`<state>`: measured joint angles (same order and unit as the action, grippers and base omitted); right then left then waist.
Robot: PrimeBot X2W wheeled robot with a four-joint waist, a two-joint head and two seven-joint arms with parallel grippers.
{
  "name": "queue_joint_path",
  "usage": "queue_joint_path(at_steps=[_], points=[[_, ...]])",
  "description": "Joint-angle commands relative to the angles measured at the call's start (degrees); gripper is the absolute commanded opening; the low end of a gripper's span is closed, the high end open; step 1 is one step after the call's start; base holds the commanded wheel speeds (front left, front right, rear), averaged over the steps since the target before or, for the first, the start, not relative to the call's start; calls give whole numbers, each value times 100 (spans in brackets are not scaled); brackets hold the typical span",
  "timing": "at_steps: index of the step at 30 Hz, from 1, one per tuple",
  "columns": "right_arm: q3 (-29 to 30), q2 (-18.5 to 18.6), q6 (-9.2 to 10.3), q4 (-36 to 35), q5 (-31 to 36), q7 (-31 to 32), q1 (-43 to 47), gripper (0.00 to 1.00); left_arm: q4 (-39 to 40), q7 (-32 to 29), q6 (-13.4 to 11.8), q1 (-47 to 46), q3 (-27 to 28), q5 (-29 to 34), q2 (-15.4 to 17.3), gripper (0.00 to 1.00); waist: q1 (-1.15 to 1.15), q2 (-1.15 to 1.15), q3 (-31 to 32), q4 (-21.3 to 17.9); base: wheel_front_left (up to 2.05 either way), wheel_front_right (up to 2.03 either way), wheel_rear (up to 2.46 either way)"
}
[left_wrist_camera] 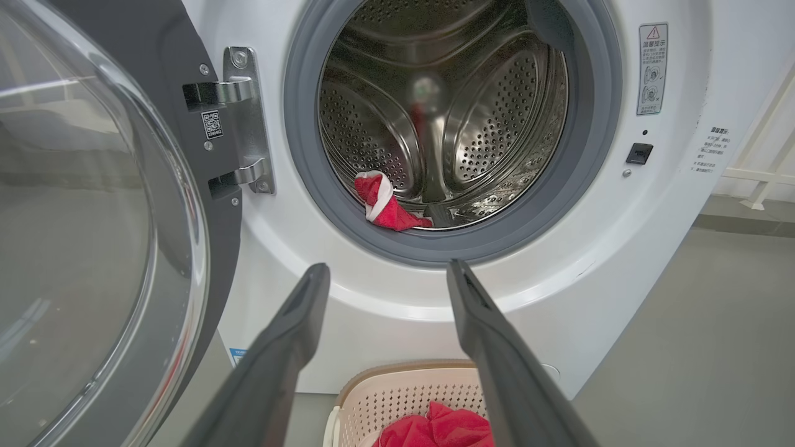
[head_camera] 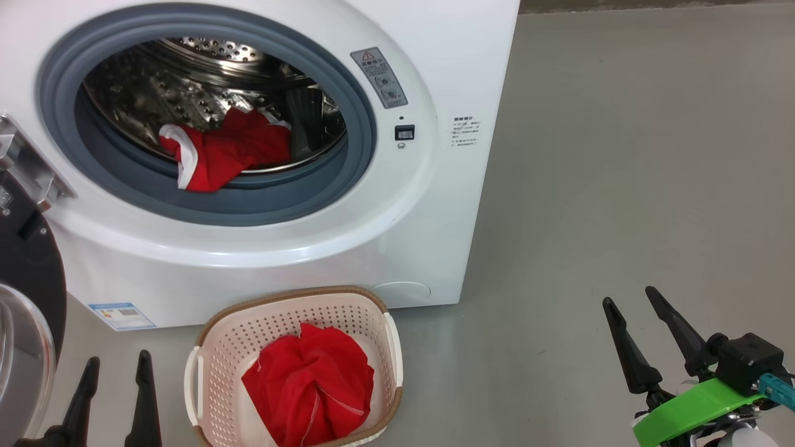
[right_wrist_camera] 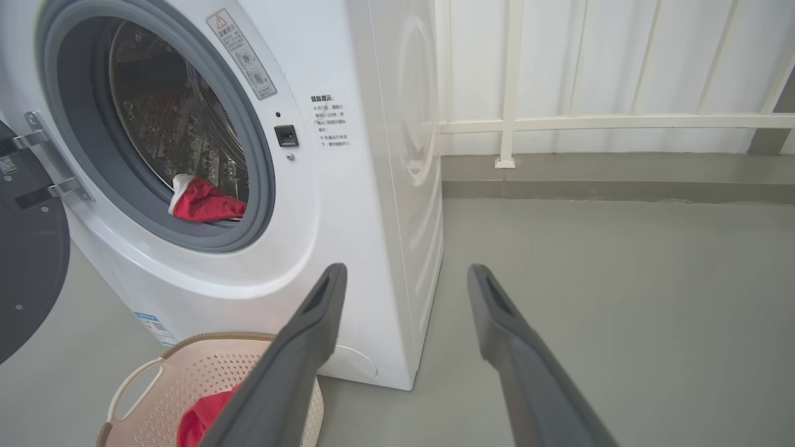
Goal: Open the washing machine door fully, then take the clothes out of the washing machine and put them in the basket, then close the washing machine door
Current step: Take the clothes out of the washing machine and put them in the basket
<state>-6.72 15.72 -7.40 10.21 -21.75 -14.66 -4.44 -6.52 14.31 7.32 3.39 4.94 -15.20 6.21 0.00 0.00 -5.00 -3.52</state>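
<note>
Left gripper [head_camera: 119, 359] agape (empty), basket [head_camera: 248, 338] just beside, clothes [head_camera: 236, 152] in drum [head_camera: 155, 93] ahead

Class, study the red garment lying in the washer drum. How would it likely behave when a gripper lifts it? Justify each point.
Probably floppy: the red garment lies crumpled in soft folds, so it should sag and trail. Likely light for its size, being thin cloth. It may drag on the grey gasket, which one end overhangs.
</note>
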Motion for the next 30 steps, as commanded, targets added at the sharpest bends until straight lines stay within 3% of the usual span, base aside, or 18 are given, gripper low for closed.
queue_joint_path(at_steps=[1,17,30], points=[[-83,105,-9,-152,-34,-34,34,100,163,69,16,-63,221,82,77,100,0,0,-4,1,0,0,0],[-68,40,-9,-182,-13,-34,-90,100,-66,69,17,-474,35,100,102,100,0,0,-225,34,0,0,0],[-186,-208,-9,-271,132,-34,-623,100,-1992,-152,17,-2929,-711,51,582,100,0,0,-1018,-36,0,0,0]])
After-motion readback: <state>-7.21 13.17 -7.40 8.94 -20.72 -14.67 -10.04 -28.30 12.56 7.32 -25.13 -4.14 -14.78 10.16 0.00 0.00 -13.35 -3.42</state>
